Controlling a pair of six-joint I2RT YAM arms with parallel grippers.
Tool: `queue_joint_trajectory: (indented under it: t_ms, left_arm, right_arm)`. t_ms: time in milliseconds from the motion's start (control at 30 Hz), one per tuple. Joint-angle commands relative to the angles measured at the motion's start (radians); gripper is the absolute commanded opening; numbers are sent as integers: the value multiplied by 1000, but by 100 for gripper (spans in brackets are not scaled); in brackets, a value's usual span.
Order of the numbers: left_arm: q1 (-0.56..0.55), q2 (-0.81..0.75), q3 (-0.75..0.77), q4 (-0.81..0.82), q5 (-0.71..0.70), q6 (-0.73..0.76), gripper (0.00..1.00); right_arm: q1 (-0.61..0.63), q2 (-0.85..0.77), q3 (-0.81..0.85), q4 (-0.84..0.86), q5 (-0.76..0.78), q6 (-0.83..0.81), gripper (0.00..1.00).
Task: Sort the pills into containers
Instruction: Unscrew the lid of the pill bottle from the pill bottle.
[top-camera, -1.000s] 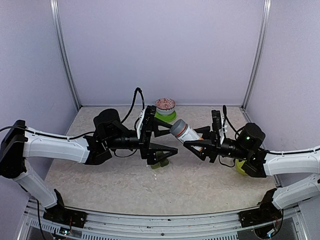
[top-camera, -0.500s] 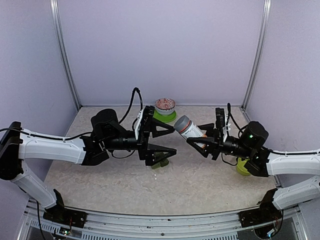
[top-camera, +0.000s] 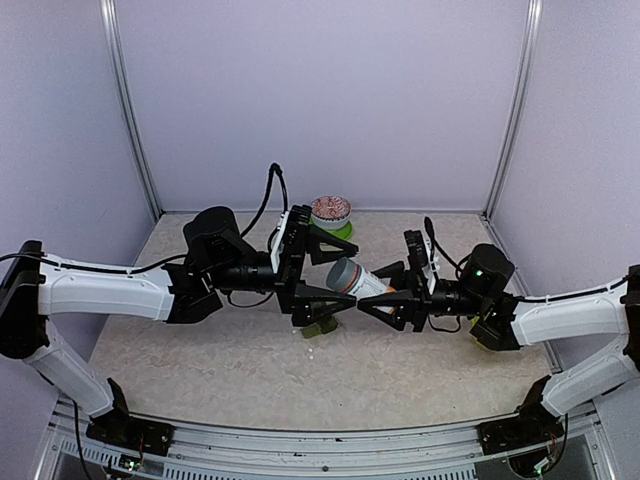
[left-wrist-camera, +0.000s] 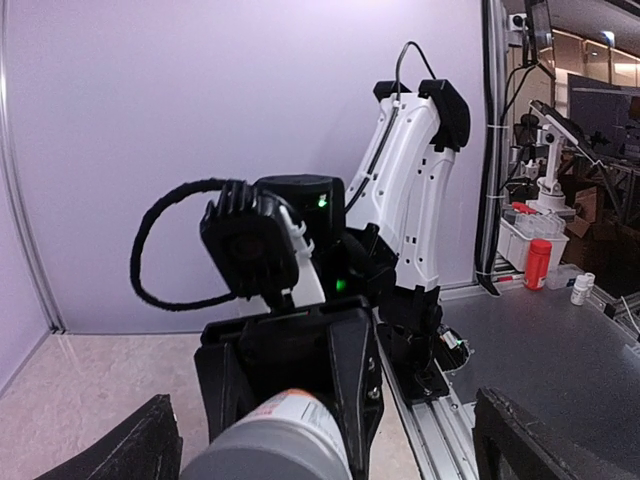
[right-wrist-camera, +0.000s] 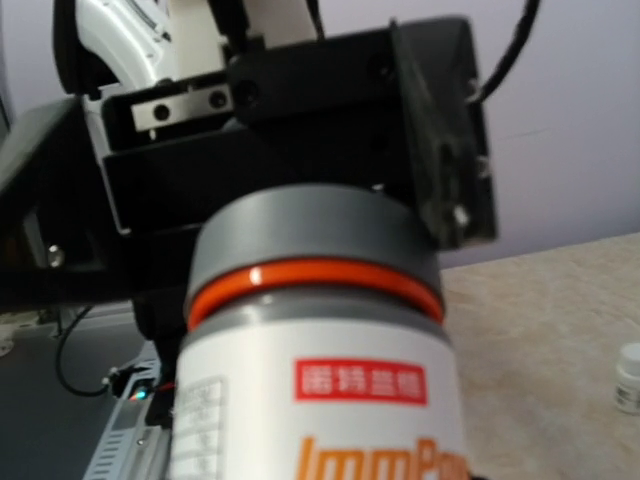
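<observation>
My right gripper (top-camera: 378, 291) is shut on a white pill bottle (top-camera: 368, 284) with orange print, held tilted in the air, cap end up, and pointing left. Its grey cap (top-camera: 343, 273) with an orange ring lies between the wide-open fingers of my left gripper (top-camera: 352, 277), which do not touch it. In the right wrist view the bottle (right-wrist-camera: 320, 390) and its cap (right-wrist-camera: 315, 245) fill the lower middle. The left wrist view shows the cap (left-wrist-camera: 270, 450) low between my fingers (left-wrist-camera: 530, 440). The dark green containers (top-camera: 320, 325) sit on the table under the left gripper, partly hidden. Pills are too small to make out.
A patterned bowl (top-camera: 330, 211) on a green plate stands at the back centre. A lime-green bowl (top-camera: 484, 336) peeks out behind the right arm. A small white bottle (right-wrist-camera: 628, 378) stands on the table at the right wrist view's edge.
The right arm has carried the bottle left and lower, bringing its cap in between the left gripper's open fingers. The left gripper has stayed open and barely moved.
</observation>
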Motion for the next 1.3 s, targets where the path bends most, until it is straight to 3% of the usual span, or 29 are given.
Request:
queue_joint_trajectory:
  t_ms: [0, 200, 567, 1067, 1267]
  left_arm:
    - [-35, 44, 59, 20, 42, 32, 99]
    - [-41, 63, 57, 43, 42, 21, 99]
    - [-44, 36, 5, 34, -69, 31, 99]
    - [-44, 16, -32, 32, -138, 31, 98]
    - [-44, 17, -37, 37, -145, 19, 91]
  right_arm:
    - [24, 49, 48, 124, -31, 49, 25]
    - [36, 85, 49, 170, -13, 84, 25]
    - [37, 22, -15, 152, 165, 68, 25]
    - [31, -30, -36, 112, 215, 40, 25]
    - [27, -43, -34, 92, 208, 25, 25]
